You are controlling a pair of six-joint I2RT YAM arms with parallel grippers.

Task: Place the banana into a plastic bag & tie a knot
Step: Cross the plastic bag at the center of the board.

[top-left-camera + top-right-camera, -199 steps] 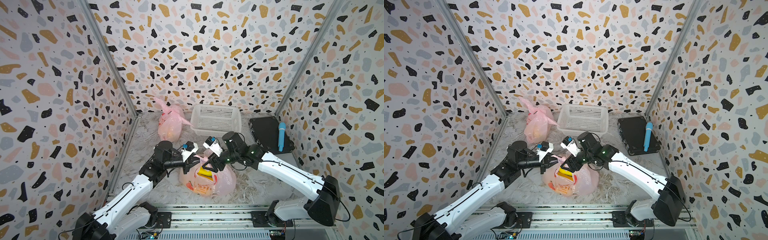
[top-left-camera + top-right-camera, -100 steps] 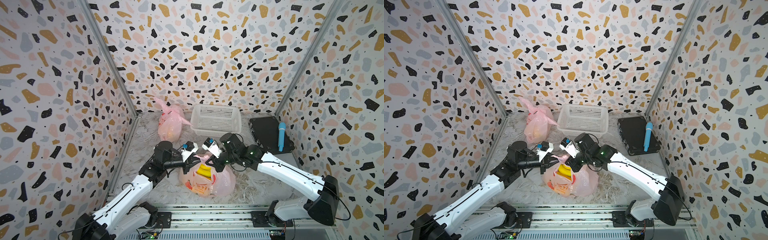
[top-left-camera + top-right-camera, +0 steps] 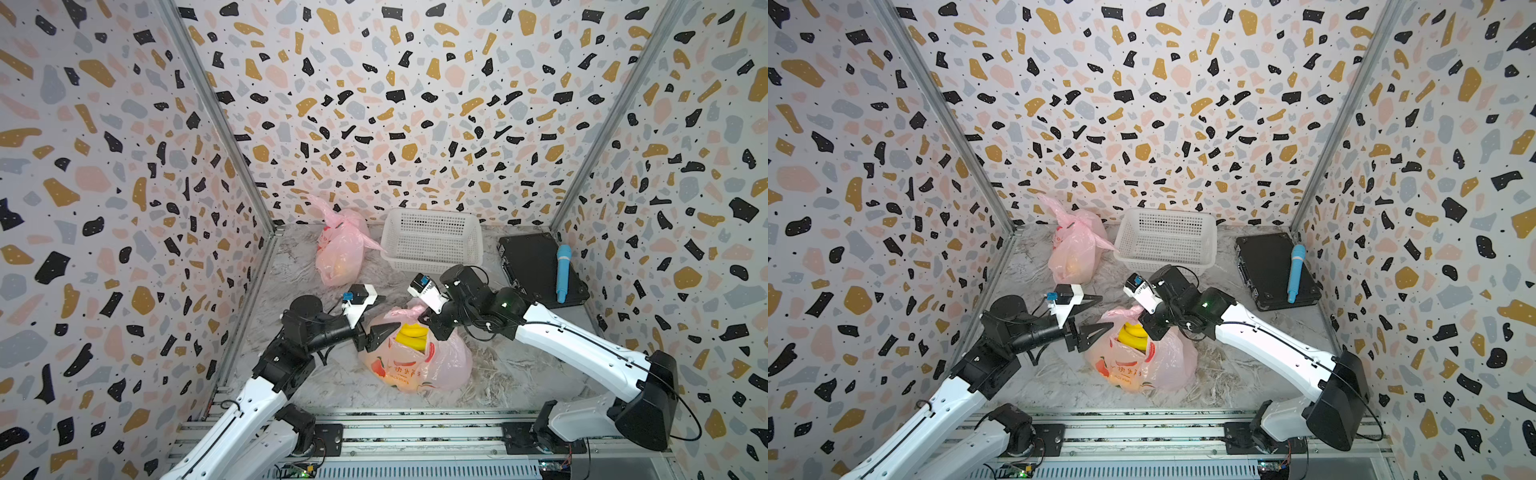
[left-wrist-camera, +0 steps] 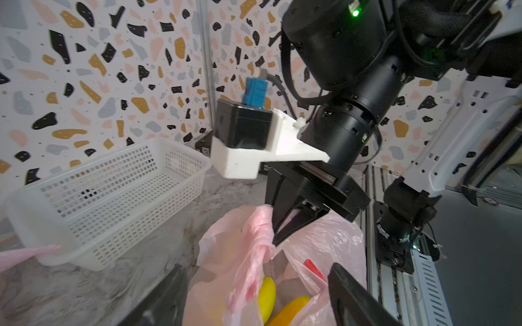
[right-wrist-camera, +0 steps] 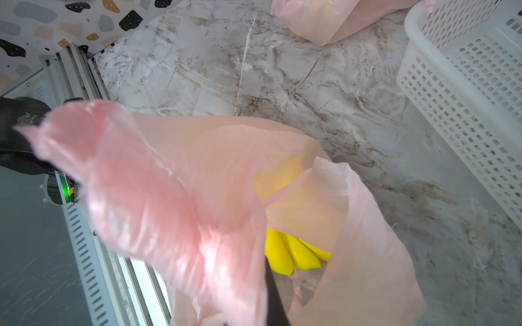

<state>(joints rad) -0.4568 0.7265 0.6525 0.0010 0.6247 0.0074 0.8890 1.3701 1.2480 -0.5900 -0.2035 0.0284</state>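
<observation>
The handle (image 4: 254,225) of the plastic bag (image 3: 415,370) is being pinched in the closed right gripper (image 4: 275,240), seemingly for knotting, while the left gripper (image 3: 1105,311) is being held wide open alongside.

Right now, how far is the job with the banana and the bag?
Done: the banana lies inside the front pink bag. In hand: the right pincer is shut on the bag's top edge; the left pincer stands open beside it. Left: the mouth gapes and no knot is tied yet.
</observation>
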